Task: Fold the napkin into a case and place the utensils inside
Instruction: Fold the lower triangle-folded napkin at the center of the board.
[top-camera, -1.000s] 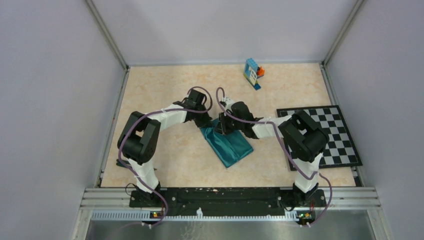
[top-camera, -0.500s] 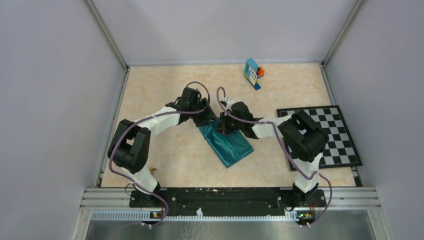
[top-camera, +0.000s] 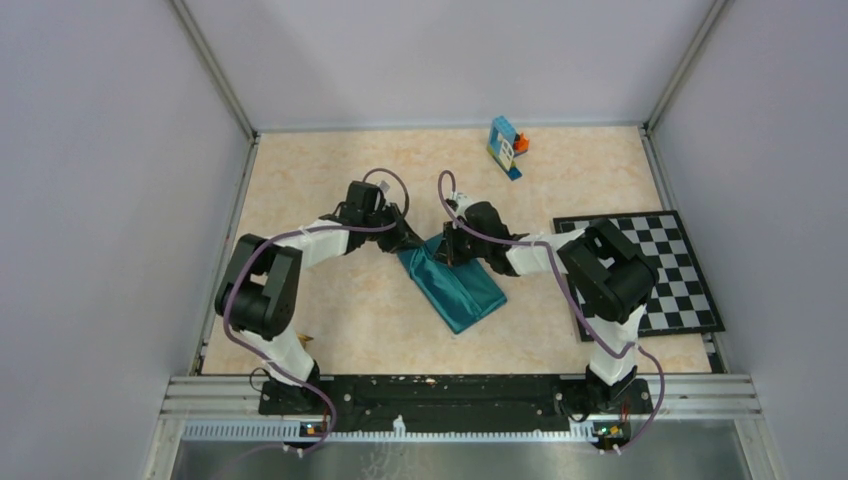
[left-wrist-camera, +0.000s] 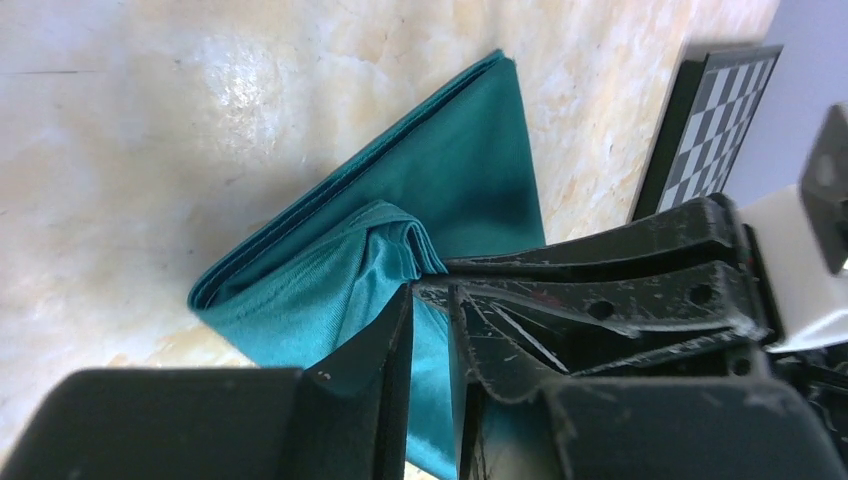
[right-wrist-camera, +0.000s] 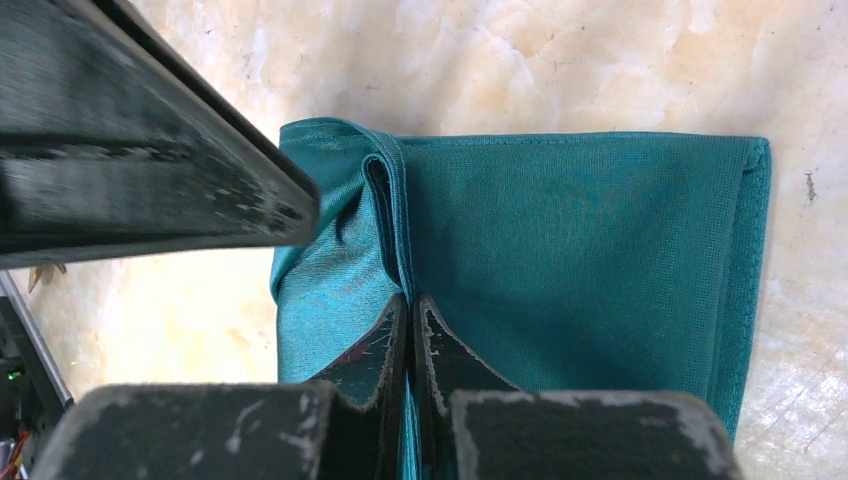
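The right tool (right-wrist-camera: 411, 318) is pinched shut on a raised ridge of the folded teal napkin (right-wrist-camera: 570, 260), which spreads flat beneath and ahead of it. The left tool (left-wrist-camera: 430, 300), narrow, hovers above the napkin beside that ridge, not touching it. Beige marbled tabletop (top-camera: 330, 170), pale lilac walls (top-camera: 90, 200).

The teal-green napkin (top-camera: 462, 290) lies folded into a layered rectangle, askew, its far end bunched into a ridge
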